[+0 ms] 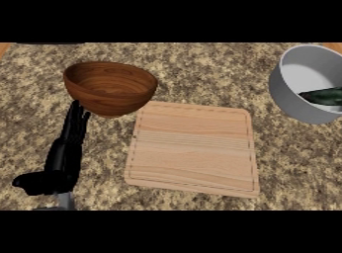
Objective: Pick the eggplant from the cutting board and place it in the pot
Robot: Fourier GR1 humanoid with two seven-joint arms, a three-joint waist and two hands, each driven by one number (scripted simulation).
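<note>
A dark green eggplant (327,96) lies inside the grey pot (290,94) at the right edge of the counter, against the pot's right wall. The light wooden cutting board (194,148) lies flat in the middle with nothing on it. My left hand (63,158) rests at the lower left, left of the board, fingers straight and pointing up toward a wooden bowl. It holds nothing. My right hand does not show in the head view.
A brown wooden bowl (109,88) stands at the upper left, just beyond my left fingertips and touching the board's top left corner. The speckled stone counter (203,64) stretches around everything. Wooden strips show at both top corners.
</note>
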